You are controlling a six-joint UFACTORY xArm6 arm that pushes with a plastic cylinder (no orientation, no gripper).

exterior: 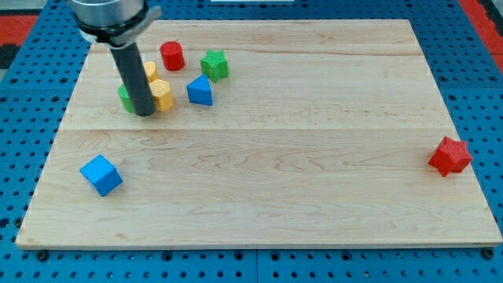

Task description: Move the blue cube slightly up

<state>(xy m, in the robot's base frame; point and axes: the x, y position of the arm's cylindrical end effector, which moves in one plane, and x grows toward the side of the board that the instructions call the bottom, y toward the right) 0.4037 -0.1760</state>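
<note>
Blue cube [100, 174] lies near-left on the wooden board [267, 196], apart from everything. Red star-shaped block [449, 156] sits far right. Farther back, my tip [145, 113], having no jaws, touches the yellow block [160, 94] within a 6-block cluster.

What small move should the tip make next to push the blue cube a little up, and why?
Probably my tip should first travel toward the view's bottom-left, ending just below the blue cube. It now stands among the blocks near the view's top, touching the yellow block, well above the cube; pushing up needs contact from below.
</note>
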